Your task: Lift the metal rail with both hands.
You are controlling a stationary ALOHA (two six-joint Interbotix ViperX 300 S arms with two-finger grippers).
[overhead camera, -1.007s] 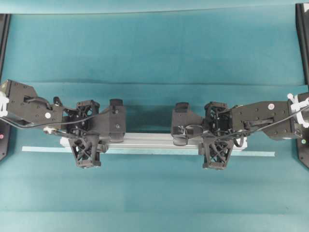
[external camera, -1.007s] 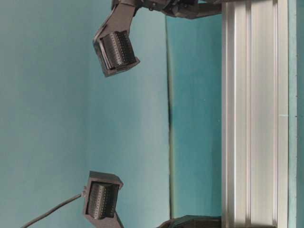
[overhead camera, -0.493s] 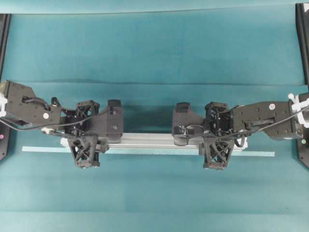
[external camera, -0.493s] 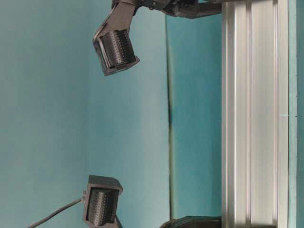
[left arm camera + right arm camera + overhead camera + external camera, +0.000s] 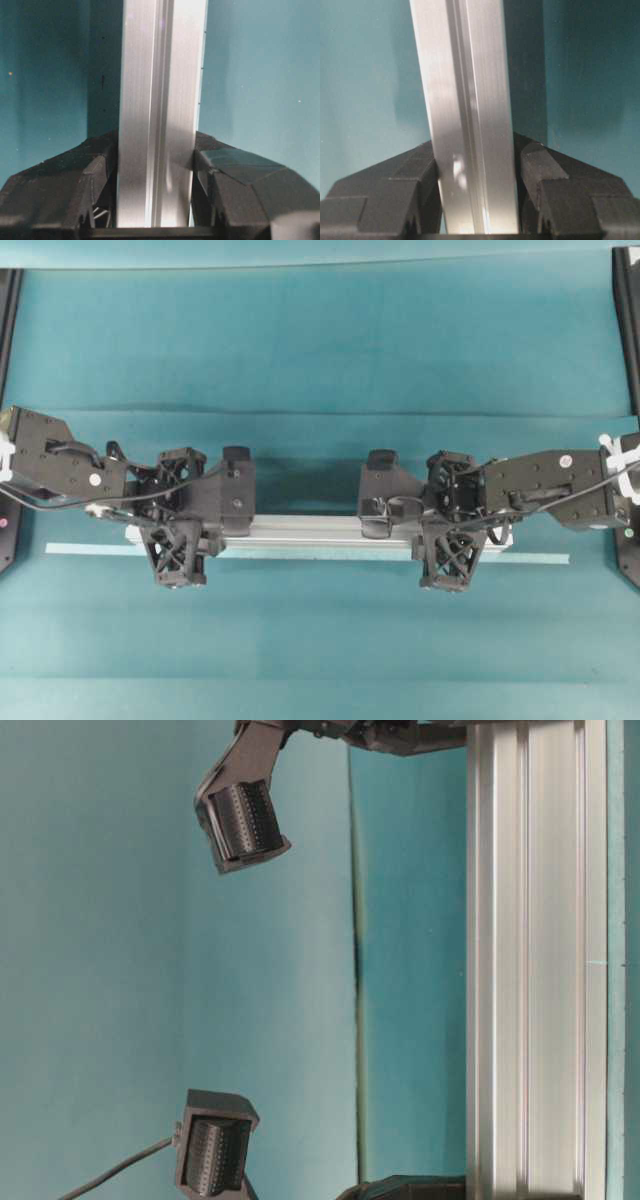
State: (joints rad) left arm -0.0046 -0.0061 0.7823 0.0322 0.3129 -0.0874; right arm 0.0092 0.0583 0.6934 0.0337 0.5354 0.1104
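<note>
**Both grippers clamped on the rail**

From overhead I see the metal rail [image 5: 310, 530] lying level across the lower middle of the frame, above a pale tape strip [image 5: 300, 554]. Only the wrist views show the grip: the left gripper [image 5: 156, 170] and the right gripper [image 5: 476, 172] each press both fingers on the rail's sides. The rail is silver, with lengthwise grooves.

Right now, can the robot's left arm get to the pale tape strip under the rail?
Probably not. The left gripper is shut on the metal rail, as is the right gripper, and the rail lies along the tape strip.
</note>
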